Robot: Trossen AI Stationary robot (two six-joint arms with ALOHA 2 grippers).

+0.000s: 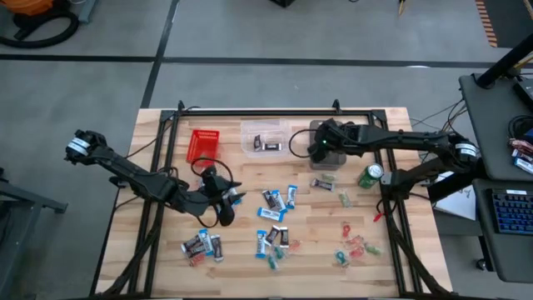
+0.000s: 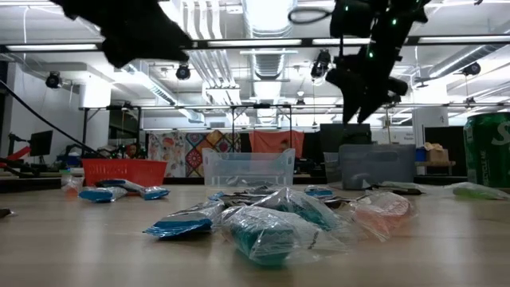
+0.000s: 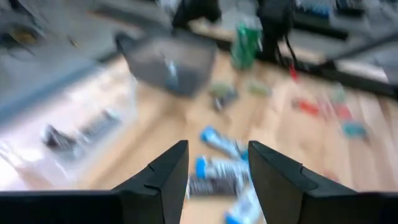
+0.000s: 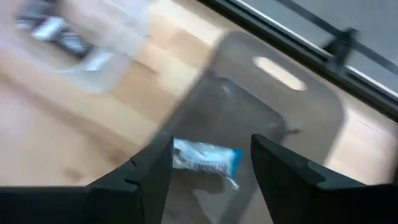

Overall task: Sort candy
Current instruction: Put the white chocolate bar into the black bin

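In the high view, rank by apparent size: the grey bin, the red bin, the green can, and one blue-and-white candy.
1. red bin and grey bin: unsure, since the right arm covers part of the grey one.
2. green can.
3. blue-and-white candy.

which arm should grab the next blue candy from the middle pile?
Left, probably. Its tool is open beside the blue candy mid-table. The right tool is over the grey bin, open, a blue candy lying in the bin.
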